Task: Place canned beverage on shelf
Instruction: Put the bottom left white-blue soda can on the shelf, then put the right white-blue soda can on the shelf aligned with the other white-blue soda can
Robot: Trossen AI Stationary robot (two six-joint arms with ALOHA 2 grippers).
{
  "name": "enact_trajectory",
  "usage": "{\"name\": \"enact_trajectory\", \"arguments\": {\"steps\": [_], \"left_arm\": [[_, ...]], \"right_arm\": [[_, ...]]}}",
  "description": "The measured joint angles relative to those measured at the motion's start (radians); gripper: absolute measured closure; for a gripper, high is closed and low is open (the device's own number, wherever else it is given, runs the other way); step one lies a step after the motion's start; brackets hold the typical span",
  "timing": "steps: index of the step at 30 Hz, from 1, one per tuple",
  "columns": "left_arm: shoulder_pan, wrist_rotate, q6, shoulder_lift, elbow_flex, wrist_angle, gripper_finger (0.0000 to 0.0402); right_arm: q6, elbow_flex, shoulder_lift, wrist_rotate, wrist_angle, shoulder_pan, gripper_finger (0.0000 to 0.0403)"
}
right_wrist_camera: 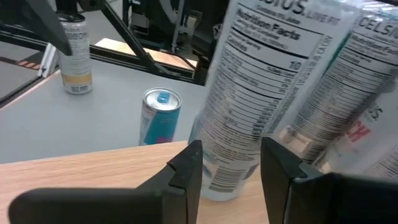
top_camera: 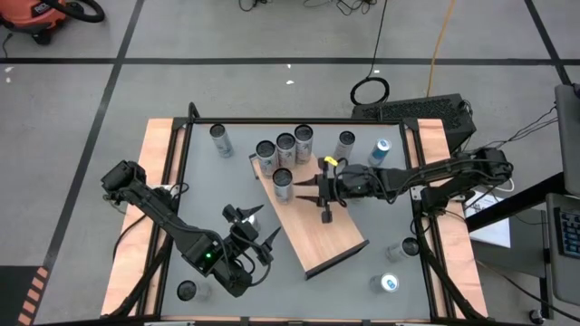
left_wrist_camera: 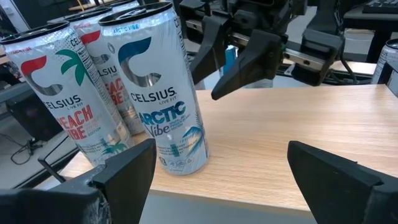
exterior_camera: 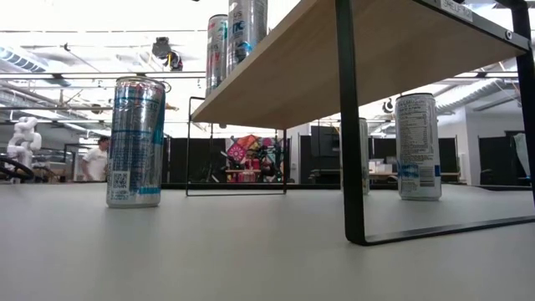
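The shelf [top_camera: 317,222] stands raised on a black frame over the grey table [top_camera: 362,272], running slantwise from near the far edge toward the near right corner. At its far end four cans are bunched: three in a tight group [top_camera: 284,149] and, just in front of them, the Celsius Arctic Vibe can [top_camera: 283,184], upright on the board. The right pincer [top_camera: 310,191] hovers just beside that can, its fingers a narrow way apart and clamped on nothing; the right wrist view shows the can's nutrition label a little beyond the fingertips, not between them. I judge this can as placed and let go.

The left pincer [top_camera: 254,226] hangs near the shelf's near long edge, fingers wide apart and empty, facing the Arctic Vibe can.

Much is left: loose cans stand on the table near the far edge [top_camera: 220,140], [top_camera: 344,145], [top_camera: 380,152], and others near the near edge [top_camera: 187,291], [top_camera: 390,284] and the right edge [top_camera: 409,247]. Most of the board is bare.

From the low view the shelf top is hidden from below; only two can tops show above it. Labels on the far table cans cannot be read from above. Whether the three grouped cans touch one another is hard to tell.
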Motion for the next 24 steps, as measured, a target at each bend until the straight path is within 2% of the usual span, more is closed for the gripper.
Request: {"name": "enact_trajectory", "arguments": {"steps": [7, 10, 21, 24], "left_arm": [[0.0, 0.0, -0.001, 0.0, 0.0, 0.0, 0.0046], [-0.001, 0.002, -0.006, 0.0, 0.0, 0.001, 0.0046], [-0.001, 0.009, -0.005, 0.005, 0.0, 0.004, 0.0046], [-0.001, 0.009, -0.004, 0.005, 0.0, 0.013, 0.0046]], "right_arm": [[0.018, 0.0, -0.004, 0.001, -0.006, 0.001, 0.0307], [0.04, -0.001, -0.043, 0.003, -0.067, 0.008, 0.0307], [0.165, -0.001, -0.282, 0.007, -0.498, 0.126, 0.0307], [0.218, -0.001, -0.343, 0.052, -0.619, 0.17, 0.0307]]}}
